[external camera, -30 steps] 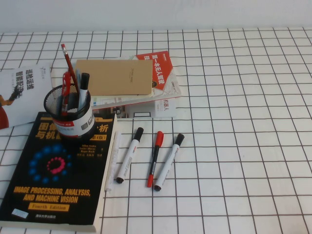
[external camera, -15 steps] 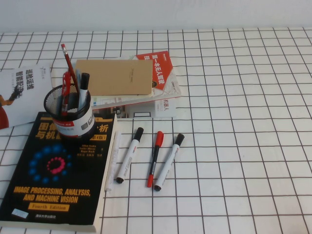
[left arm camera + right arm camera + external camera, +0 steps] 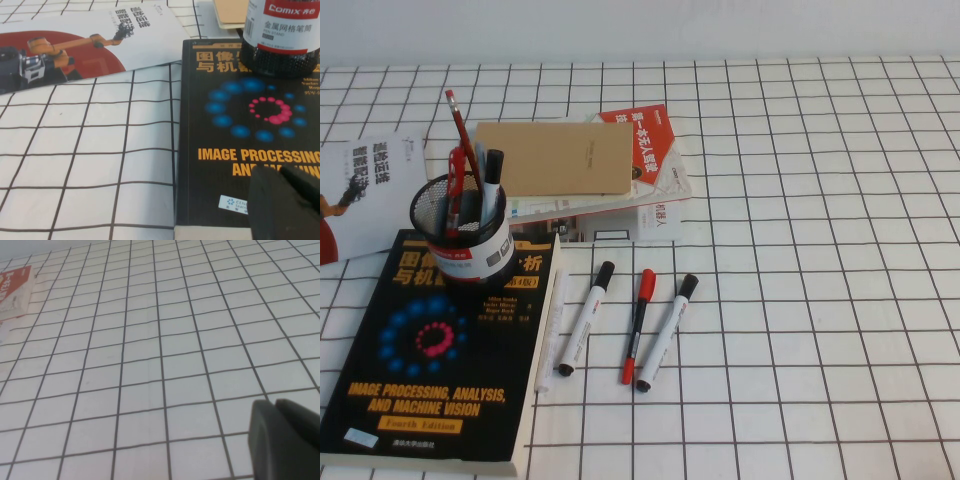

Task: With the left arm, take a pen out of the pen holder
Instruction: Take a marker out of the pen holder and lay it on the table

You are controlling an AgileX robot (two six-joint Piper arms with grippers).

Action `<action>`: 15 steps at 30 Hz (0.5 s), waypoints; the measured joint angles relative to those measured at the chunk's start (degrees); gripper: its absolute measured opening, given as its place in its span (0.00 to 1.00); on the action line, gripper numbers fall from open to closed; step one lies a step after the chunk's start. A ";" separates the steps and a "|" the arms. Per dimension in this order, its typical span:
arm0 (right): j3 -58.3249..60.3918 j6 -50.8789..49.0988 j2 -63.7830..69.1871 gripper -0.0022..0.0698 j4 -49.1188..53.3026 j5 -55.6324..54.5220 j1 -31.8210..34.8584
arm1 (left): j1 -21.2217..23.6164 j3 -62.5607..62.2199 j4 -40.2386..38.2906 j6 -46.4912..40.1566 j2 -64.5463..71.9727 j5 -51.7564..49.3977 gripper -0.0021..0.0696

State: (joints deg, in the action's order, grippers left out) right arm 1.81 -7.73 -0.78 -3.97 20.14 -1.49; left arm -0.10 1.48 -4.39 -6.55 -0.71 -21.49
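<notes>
The black mesh pen holder (image 3: 460, 228) stands on the far end of a black textbook (image 3: 430, 350) at the left of the table. From it stick up a red pencil (image 3: 463, 140), a black-capped marker (image 3: 492, 175) and a red pen (image 3: 454, 185). Neither arm shows in the high view. In the left wrist view my left gripper (image 3: 279, 171) is shut and empty over the textbook's (image 3: 235, 150) near end, well short of the pen holder (image 3: 282, 45). My right gripper (image 3: 275, 404) is shut with nothing in it, over bare gridded table.
Three markers lie side by side right of the textbook: a black-capped marker (image 3: 586, 317), a red marker (image 3: 638, 325) and another black-capped marker (image 3: 667, 331). A white pen (image 3: 550, 330) lies along the textbook's edge. A stack of books (image 3: 590, 170) sits behind, a booklet (image 3: 360, 190) at far left.
</notes>
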 joint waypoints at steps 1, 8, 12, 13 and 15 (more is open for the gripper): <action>0.00 0.00 0.00 0.01 0.00 0.00 0.00 | 0.00 0.00 0.00 0.00 0.00 0.00 0.03; 0.00 0.00 0.00 0.01 0.00 0.00 0.00 | 0.00 0.00 0.00 0.00 0.00 0.00 0.02; 0.00 0.00 0.00 0.01 0.00 0.00 0.00 | 0.00 0.00 0.00 0.00 0.00 0.00 0.03; 0.00 0.00 0.00 0.01 0.00 0.00 0.00 | 0.00 0.00 0.00 0.00 0.00 0.00 0.03; 0.00 0.00 0.00 0.01 0.00 0.00 0.00 | 0.00 0.00 -1.67 0.96 0.00 0.52 0.03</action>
State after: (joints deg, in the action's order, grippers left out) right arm 1.81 -7.73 -0.78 -3.97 20.14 -1.49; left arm -0.10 1.48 -6.06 -5.59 -0.71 -20.97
